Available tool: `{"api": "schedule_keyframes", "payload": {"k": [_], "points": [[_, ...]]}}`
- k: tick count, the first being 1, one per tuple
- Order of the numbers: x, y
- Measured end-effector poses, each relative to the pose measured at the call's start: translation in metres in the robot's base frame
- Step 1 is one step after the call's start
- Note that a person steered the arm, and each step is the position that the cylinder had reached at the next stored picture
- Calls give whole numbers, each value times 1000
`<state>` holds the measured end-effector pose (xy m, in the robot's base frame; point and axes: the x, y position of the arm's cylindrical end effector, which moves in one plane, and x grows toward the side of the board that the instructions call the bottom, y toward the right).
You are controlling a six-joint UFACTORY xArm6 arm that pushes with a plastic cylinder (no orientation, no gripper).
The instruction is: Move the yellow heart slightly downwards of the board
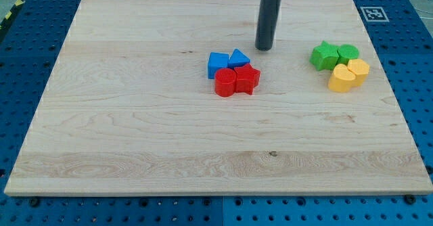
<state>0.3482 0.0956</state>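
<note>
The yellow heart (342,78) lies at the view's right on the wooden board (135,118), touching a yellow hexagon-like block (359,69) to its upper right. A green star (324,55) and a green round block (348,53) sit just above them. My tip (264,48) stands on the board at the view's top centre, well to the left of the yellow heart and apart from it. It is just up and right of the blue triangle (238,57).
A cluster sits mid-board: a blue cube-like block (217,63), the blue triangle, a red cylinder (224,82) and a red star-like block (247,79). A fiducial tag (373,13) marks the board's top right corner. Blue perforated table surrounds the board.
</note>
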Motion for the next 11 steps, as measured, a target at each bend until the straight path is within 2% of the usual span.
{"api": "schedule_keyframes", "payload": {"k": [3, 6, 10, 11], "points": [[37, 33], [69, 94], [138, 103], [148, 137]]}}
